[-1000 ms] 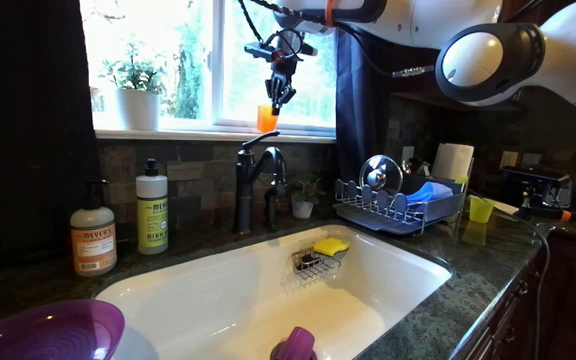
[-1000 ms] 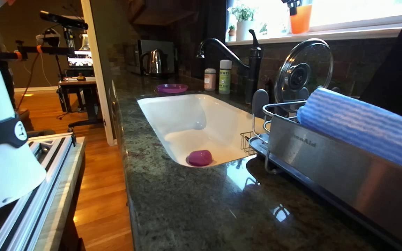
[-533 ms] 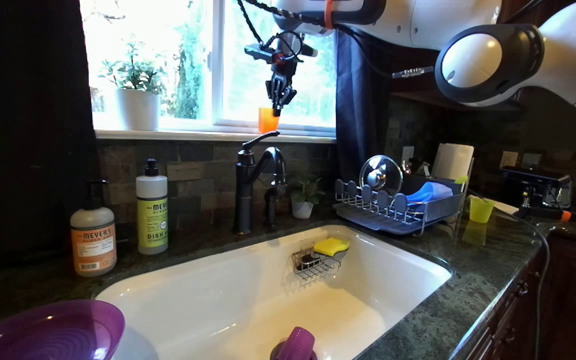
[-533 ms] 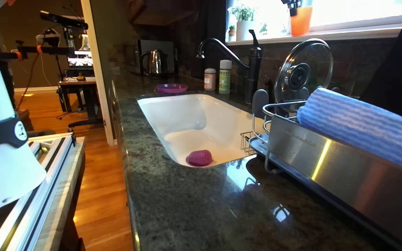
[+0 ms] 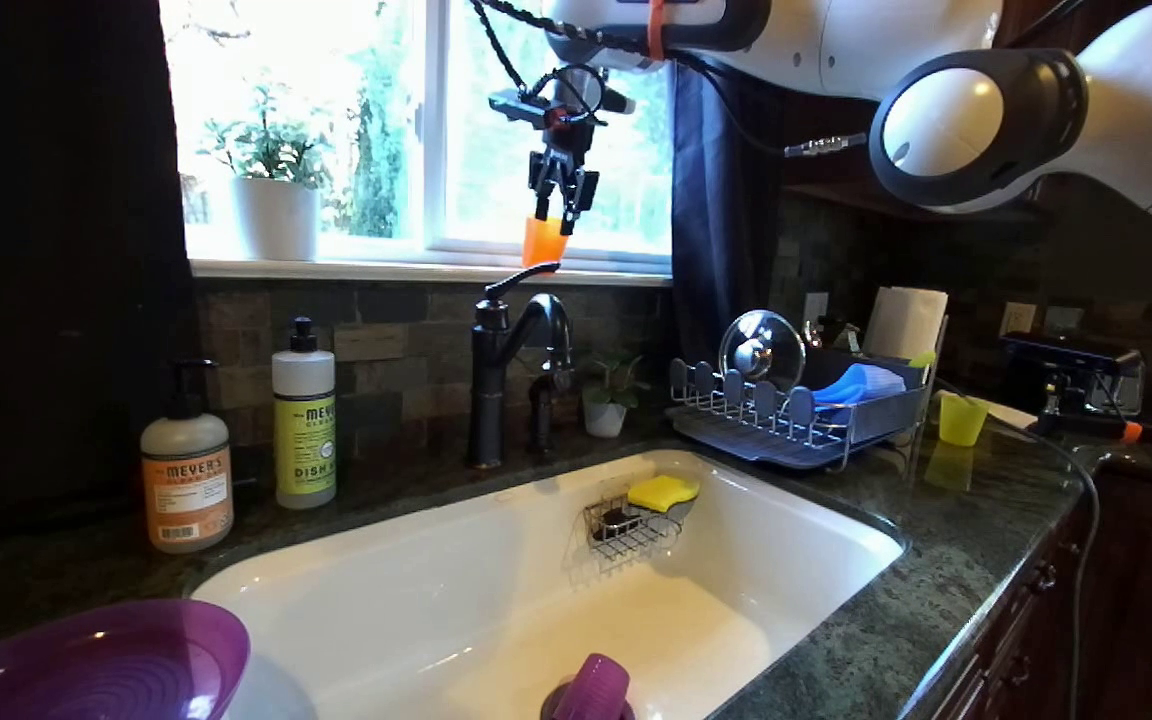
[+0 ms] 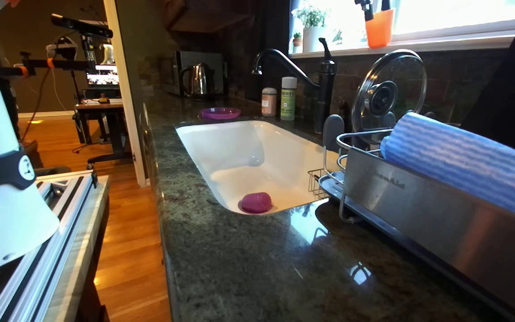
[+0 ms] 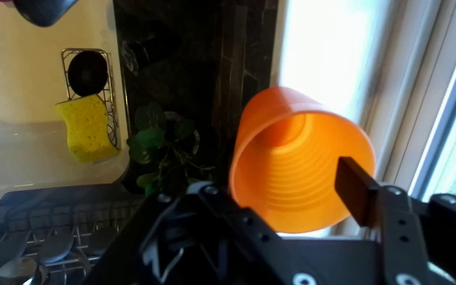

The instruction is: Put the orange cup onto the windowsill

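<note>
Above the sink's (image 6: pixel 253 268) back edge, the orange cup (image 6: pixel 379 31) is standing tilted on the windowsill (image 5: pixel 386 271), the tool (image 5: pixel 554 223) hanging close, jaws apart.

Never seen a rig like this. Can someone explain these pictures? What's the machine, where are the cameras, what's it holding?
It's a robot arm with a two-finger gripper, working at a kitchen sink. Two views come from cameras outside the robot; the wrist view comes from a camera on its wrist, looking into the orange cup.

The gripper's fingers stand apart at the cup's rim, so it doesn't look firmly held. The cup is at the windowsill, looking slightly tilted; I can't tell whether its base rests fully there. A potted plant shares the sill.

On the counter are soap bottles, a purple bowl, a dish rack and a yellow cup. A purple cup lies in the sink.
</note>
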`<state>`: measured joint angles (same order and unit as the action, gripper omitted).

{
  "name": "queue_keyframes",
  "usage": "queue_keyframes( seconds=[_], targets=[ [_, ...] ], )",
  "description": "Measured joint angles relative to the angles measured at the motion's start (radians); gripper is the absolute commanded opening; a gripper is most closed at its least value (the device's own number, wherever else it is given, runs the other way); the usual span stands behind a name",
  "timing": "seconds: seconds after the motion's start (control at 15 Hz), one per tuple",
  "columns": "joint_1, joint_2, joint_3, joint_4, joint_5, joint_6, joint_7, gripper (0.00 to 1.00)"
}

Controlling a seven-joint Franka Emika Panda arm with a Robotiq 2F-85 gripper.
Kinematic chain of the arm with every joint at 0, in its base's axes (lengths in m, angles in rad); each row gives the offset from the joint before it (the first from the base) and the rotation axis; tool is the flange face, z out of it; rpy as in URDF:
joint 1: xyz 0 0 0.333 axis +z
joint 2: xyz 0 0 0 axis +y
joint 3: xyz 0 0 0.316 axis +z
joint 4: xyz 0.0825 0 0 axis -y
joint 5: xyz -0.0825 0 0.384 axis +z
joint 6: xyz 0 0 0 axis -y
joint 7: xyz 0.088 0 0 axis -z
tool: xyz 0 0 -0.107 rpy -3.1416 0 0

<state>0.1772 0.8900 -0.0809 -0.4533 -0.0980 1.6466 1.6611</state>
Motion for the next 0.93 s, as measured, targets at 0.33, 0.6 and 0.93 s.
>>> queue_keyframes(
  seconds=[0.33,0.6,0.93],
  targets=[
    [0.001,0.000,-0.009,0.001,-0.005,0.000,0.000,0.48],
    [0.006,0.000,-0.020,0.001,-0.017,0.001,0.000,0.18],
    [0.014,-0.001,-0.035,0.002,-0.038,0.006,0.002,0.00]
  ],
)
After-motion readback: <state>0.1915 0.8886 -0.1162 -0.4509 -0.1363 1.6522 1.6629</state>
